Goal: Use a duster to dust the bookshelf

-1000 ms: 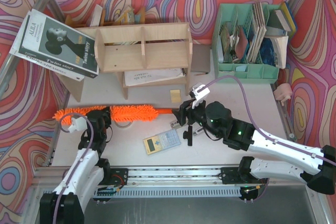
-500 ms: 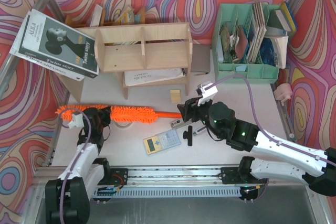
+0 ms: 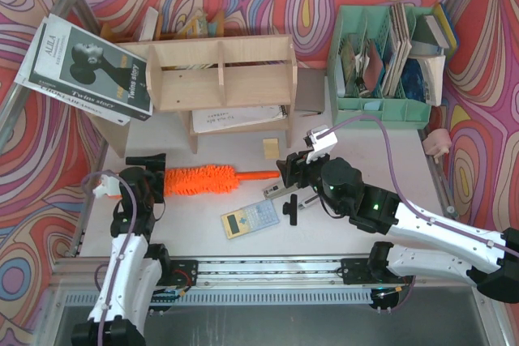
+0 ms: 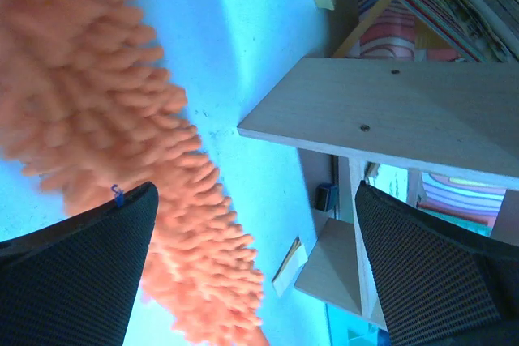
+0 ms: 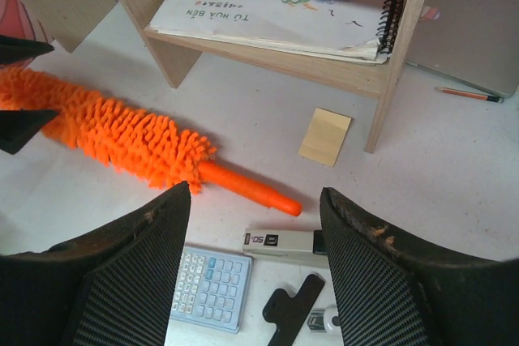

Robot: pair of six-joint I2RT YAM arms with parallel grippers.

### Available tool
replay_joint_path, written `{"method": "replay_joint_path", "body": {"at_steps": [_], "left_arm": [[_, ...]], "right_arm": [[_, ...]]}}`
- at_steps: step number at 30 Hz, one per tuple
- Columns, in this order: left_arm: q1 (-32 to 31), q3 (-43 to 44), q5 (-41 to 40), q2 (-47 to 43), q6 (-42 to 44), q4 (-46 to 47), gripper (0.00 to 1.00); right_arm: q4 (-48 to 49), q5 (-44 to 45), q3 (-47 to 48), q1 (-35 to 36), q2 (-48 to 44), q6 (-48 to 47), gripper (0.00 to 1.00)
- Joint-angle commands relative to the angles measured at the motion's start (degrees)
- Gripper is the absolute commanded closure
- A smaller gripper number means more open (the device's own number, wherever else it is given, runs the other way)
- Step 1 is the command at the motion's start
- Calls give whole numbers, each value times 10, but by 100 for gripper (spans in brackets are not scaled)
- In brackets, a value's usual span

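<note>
Lower centre, top view: calculator flat on the table. Just above it hangs the right gripper, jaws apart, nothing between them, close by the handle tip.

Lower left: left gripper, jaws spread wide and grasping nothing.

The duster lies flat on the table, left of centre. Its fluffy end sits at the left gripper's mouth and its handle points right.

Beyond, upper centre: bookshelf, spiral notebook on its lower tier.

Upper right: green file organiser.
</note>
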Motion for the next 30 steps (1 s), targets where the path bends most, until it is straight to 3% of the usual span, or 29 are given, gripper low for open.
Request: {"method": "replay_joint_path", "body": {"at_steps": [1, 6, 11, 16, 17, 19, 20, 27, 30], "left_arm": [[2, 44, -6, -35, 66, -85, 2], [2, 93, -10, -75, 134, -166, 2], [2, 144, -22, -107, 205, -190, 2], [1, 142, -45, -121, 261, -144, 2], [1, 138, -53, -118, 270, -124, 2], [1, 133, -80, -109, 279, -100, 2], [1, 114, -94, -103, 284, -80, 2], [-24, 88, -190, -27, 355, 15, 1], [-73, 61, -245, -3, 414, 92, 2]], "right_arm": [[-11, 27, 4, -1, -9, -8, 38], [-14, 43, 7, -1, -15, -19, 37], [-16, 61, 14, -1, -16, -21, 35], [-17, 92, 18, -1, -13, -12, 30], [-18, 95, 19, -1, -12, -11, 26], [-20, 106, 22, -1, -10, -4, 6], [-23, 113, 23, -1, -9, -1, 2], [-22, 146, 30, 0, -5, 12, 1], [-14, 163, 31, -1, 0, 10, 1]]}}
